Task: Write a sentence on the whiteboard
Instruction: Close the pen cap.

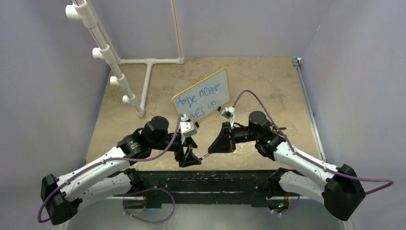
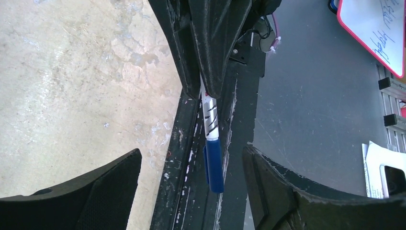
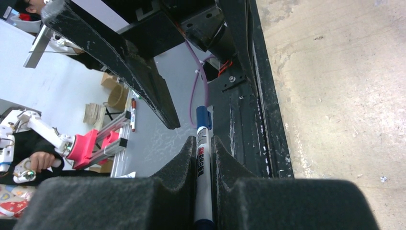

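On the beige, stone-patterned table point(image 1: 268, 96), the small rectangular whiteboard point(image 1: 213, 86) with rounded corners and a thin yellow-orange frame stands on its long edge near the middle, facing the arms. The blue handwritten sentence point(image 1: 200, 99) fills it in two lines, so the writing looks finished. The board is probably light and easy to tip. Its face is slick and the ink will smear, so any hold belongs on the frame, at three or nine o'clock, never across the words. At about five o'clock from the board, the black right gripper point(image 3: 203, 160) is pressed tight on the middle of the barrel of a slim white-and-blue plastic marker point(image 3: 202, 143). At about seven o'clock, the black left gripper point(image 2: 191, 153) is spread wide, its fingers point(image 2: 95, 191) on either side of the marker without touching it. The marker seems stiff, light and smooth, likely to slip or swivel if held near its end. Its small dark-blue cap point(image 2: 214, 167) sits on the free end, between the spread fingers.
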Tool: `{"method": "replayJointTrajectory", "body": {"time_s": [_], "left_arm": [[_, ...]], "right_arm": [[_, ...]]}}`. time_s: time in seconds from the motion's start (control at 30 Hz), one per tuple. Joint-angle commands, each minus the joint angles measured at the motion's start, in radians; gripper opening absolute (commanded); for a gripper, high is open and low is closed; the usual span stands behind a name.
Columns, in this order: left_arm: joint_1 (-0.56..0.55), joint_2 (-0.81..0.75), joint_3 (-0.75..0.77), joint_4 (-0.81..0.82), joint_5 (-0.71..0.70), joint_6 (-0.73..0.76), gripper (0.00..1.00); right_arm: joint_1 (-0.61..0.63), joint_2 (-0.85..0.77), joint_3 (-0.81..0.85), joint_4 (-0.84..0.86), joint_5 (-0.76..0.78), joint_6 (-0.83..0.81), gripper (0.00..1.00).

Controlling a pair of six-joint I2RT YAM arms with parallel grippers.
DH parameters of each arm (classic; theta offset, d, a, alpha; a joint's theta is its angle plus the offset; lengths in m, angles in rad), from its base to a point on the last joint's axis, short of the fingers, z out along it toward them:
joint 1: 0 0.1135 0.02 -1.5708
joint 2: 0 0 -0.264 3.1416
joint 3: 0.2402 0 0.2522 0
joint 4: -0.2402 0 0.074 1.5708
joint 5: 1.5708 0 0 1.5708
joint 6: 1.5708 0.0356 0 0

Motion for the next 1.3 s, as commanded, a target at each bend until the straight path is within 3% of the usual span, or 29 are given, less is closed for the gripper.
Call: {"method": "replayJointTrajectory", "body": {"time_s": [0.0,0.13,0.33,0.4,0.5,0.53,0.8,1.0,1.27], "left_arm": [[0.004,0.025,0.033,0.015,0.031,-0.018,0.75],[0.004,0.067,0.038,0.018,0.073,-0.009,0.70],[0.004,0.070,0.037,0.022,0.092,-0.005,0.44],[0.004,0.069,0.036,0.024,0.097,-0.005,0.32],[0.004,0.071,0.036,0.028,0.120,0.000,0.04],[0.004,0.071,0.034,0.030,0.123,0.002,0.00],[0.004,0.052,0.014,0.117,0.067,-0.035,0.00],[0.004,0.056,-0.012,0.217,0.045,-0.060,0.00],[0.004,0.053,-0.015,0.250,0.019,-0.057,0.00]], "right_arm": [[0.002,-0.031,0.065,-0.024,0.002,-0.032,0.00],[0.001,-0.037,0.101,-0.060,0.012,-0.057,0.00],[0.002,-0.029,0.123,-0.093,0.012,-0.085,0.00],[0.001,-0.027,0.124,-0.096,0.014,-0.087,0.00],[0.000,-0.026,0.128,-0.104,0.020,-0.095,0.00],[0.000,-0.025,0.130,-0.111,0.025,-0.098,0.00],[0.012,0.019,0.134,-0.102,0.106,-0.116,0.00],[0.110,0.088,0.132,-0.049,0.132,-0.095,0.00],[0.167,0.134,0.059,0.116,0.131,0.000,0.00]]}}
